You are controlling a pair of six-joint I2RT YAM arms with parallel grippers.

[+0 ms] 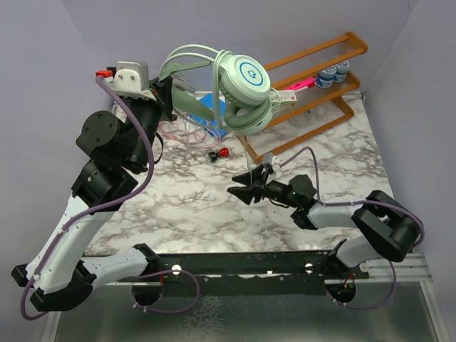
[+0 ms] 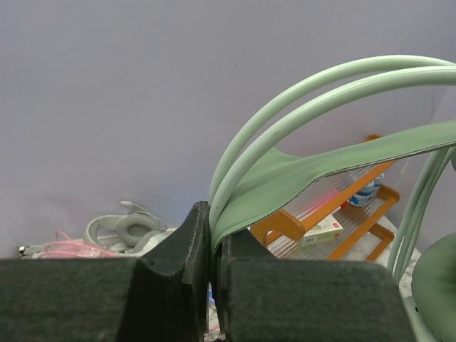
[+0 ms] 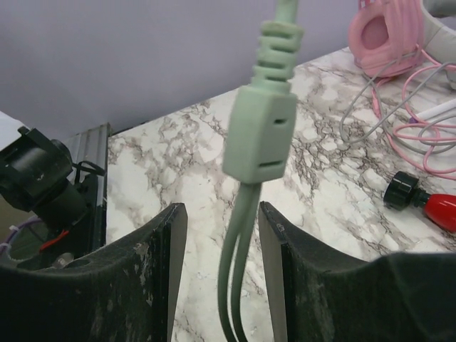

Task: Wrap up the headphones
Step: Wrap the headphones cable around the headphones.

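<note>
Two hands share this job. Your left hand (image 2: pixel 214 249) is clamped on the headband (image 2: pixel 299 92) of the mint green headphones (image 1: pixel 246 89), holding them high over the tabletop (image 1: pixel 199 206) — likely so the cable (image 3: pixel 231 285) hangs straight. Your right hand (image 3: pixel 222 235) stands apart, one finger either side of that cable below its junction block (image 3: pixel 260 132), not touching it — placed, I judge, to catch it for winding.

Black-and-white arms (image 1: pixel 71 235) carry purple cables (image 1: pixel 139 142); tool fingers (image 2: pixel 178 285) seem black foam.
</note>
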